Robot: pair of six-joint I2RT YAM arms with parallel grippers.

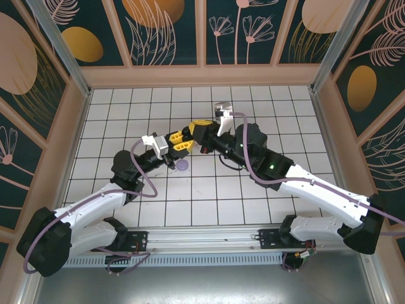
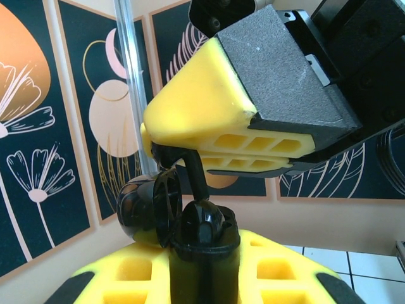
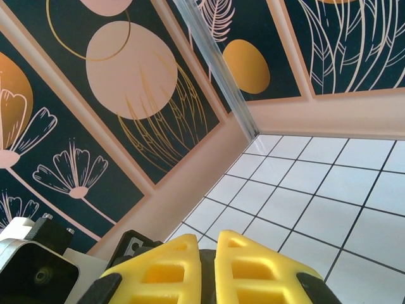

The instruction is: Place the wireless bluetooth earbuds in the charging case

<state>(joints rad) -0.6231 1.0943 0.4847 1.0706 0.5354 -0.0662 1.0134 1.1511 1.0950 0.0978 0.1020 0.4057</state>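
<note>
Looking at the small glossy black plastic charging case (image 2: 204, 259), we find it clamped upright between the yellow ribbed fingers of the left gripper (image 2: 202, 285). Its round hinged lid (image 2: 149, 209) is flipped open to one side of the case. A tiny black stemmed plastic earbud (image 2: 195, 172) stands directly over the case's mouth, head down and touching it; we cannot tell whether it is seated. The right gripper (image 3: 207, 250) comes in from above the case, and its yellow fingers are drawn almost together, pinching the top of the stem. A small light purple round object (image 1: 183, 165) lies on the white tiled floor (image 1: 126, 114) near the case, on the side toward the arm bases.

We judge the earbud to be very light, rigid and slick, so it could twist or pop out of the pads under a sideways push. The stem is the right place to hold it, since that leaves the head free to enter the case. The case looks light and smooth too, and we would grip it across its body, clear of the lid, so that it cannot spin.
</note>
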